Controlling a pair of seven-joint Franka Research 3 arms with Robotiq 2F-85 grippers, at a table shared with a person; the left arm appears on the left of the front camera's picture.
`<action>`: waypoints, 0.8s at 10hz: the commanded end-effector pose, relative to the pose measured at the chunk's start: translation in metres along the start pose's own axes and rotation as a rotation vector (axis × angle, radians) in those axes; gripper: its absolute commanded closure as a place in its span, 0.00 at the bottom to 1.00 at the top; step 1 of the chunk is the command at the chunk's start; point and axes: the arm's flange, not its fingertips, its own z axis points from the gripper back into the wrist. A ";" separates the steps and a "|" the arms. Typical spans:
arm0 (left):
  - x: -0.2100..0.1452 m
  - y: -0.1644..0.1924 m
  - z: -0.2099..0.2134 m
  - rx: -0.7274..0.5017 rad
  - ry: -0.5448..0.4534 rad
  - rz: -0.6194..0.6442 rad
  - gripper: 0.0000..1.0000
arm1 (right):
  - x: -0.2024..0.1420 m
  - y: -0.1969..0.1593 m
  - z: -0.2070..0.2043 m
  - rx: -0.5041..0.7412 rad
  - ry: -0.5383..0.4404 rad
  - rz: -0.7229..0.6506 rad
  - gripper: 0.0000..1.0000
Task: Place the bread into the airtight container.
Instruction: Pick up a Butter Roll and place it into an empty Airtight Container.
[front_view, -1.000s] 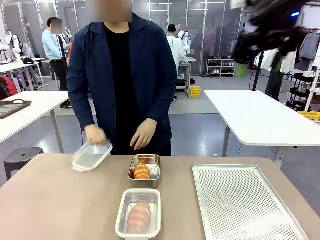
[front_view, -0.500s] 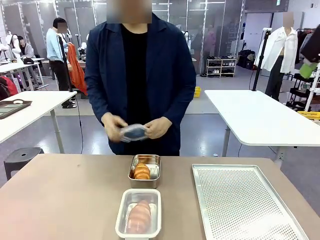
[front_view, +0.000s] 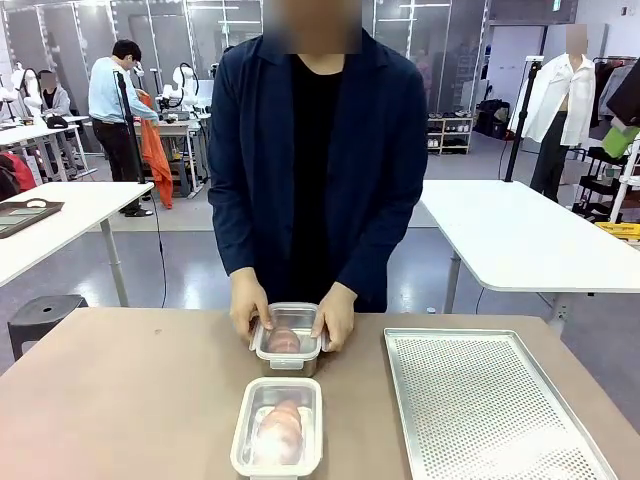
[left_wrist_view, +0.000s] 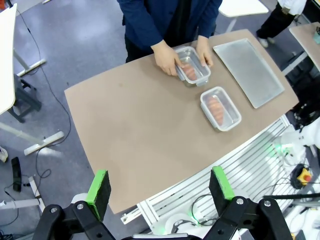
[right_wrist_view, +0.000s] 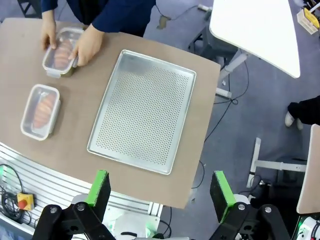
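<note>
Two containers sit on the brown table, each with a bread roll inside. On the far container (front_view: 288, 343) (left_wrist_view: 192, 71) (right_wrist_view: 61, 58) the person's two hands press a clear lid down over the bread (front_view: 284, 340). A clear lid covers the near container (front_view: 279, 427) (left_wrist_view: 220, 108) (right_wrist_view: 40, 110), and its bread (front_view: 279, 428) shows through. My left gripper (left_wrist_view: 161, 187) is open, high above the table's near edge. High over the right side, my right gripper (right_wrist_view: 157, 186) also stands open. Both are far from the containers and hold nothing.
A perforated metal tray (front_view: 490, 405) (left_wrist_view: 248, 71) (right_wrist_view: 142, 111) lies on the table to the right of the containers. The person (front_view: 315, 160) stands at the far edge. White tables (front_view: 520, 230) stand behind. Bare tabletop (front_view: 120, 400) spreads to the left.
The person picked a clear lid up off the table at the left, carried it over in both hands and now presses it on the far container. The right arm has moved to the front view's upper right edge.
</note>
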 end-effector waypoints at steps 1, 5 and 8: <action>0.000 -0.001 0.001 -0.006 -0.002 -0.014 0.00 | 0.002 -0.002 0.001 -0.005 0.008 0.009 0.00; 0.000 -0.001 0.001 -0.006 -0.002 -0.014 0.00 | 0.002 -0.002 0.001 -0.005 0.008 0.009 0.00; 0.000 -0.001 0.001 -0.006 -0.002 -0.014 0.00 | 0.002 -0.002 0.001 -0.005 0.008 0.009 0.00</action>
